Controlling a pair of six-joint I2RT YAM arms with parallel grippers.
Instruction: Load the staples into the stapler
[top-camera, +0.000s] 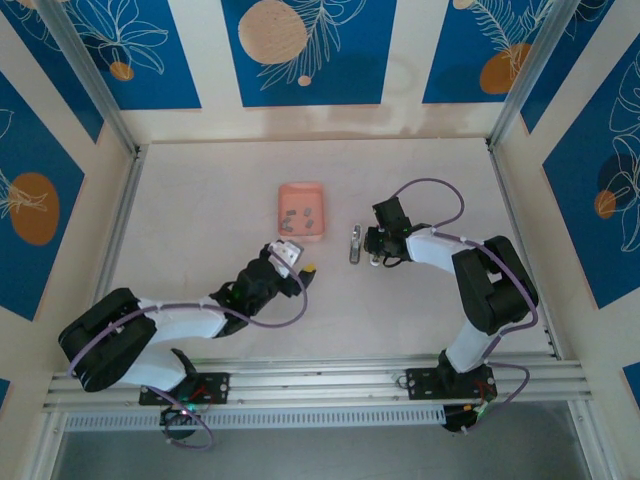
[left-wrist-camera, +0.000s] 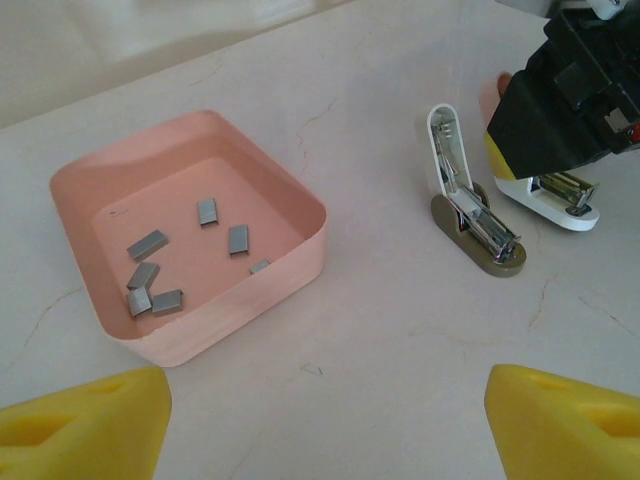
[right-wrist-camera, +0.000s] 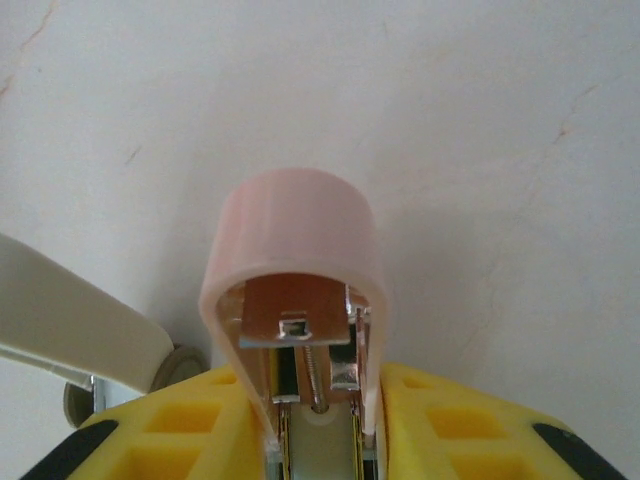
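Top external view puts the left gripper (top-camera: 298, 260) low and left of centre over the desk (top-camera: 200, 200), near the pink tray (top-camera: 301, 188) and on its near side. From the left wrist its two yellow fingertips (left-wrist-camera: 85, 420) sit in the bottom corners, spread wide with nothing between them. Ahead of them, to the left, the tray rests flat on the desk and holds the staples (left-wrist-camera: 147, 244). They are a handful of small grey strips lying loose on its floor (most toward the near-left corner, one close to the right wall).

Right of the tray, and apart from it, a white-lidded stapler (left-wrist-camera: 478, 225) lies on the desk. Its lid is swung up and its metal channel is bare over an olive base.

Just beside that, further right, is the pink stapler (right-wrist-camera: 300, 230), also opened. Its pink lid stands upright, and the right wrist view shows the silver inner part and a thin spring beneath it. The right gripper (right-wrist-camera: 318, 430) is down on this one, with a yellow finger lying against each side of the body, so it is pinching the pink stapler low at the desk. All the staples I can see lie in the tray.
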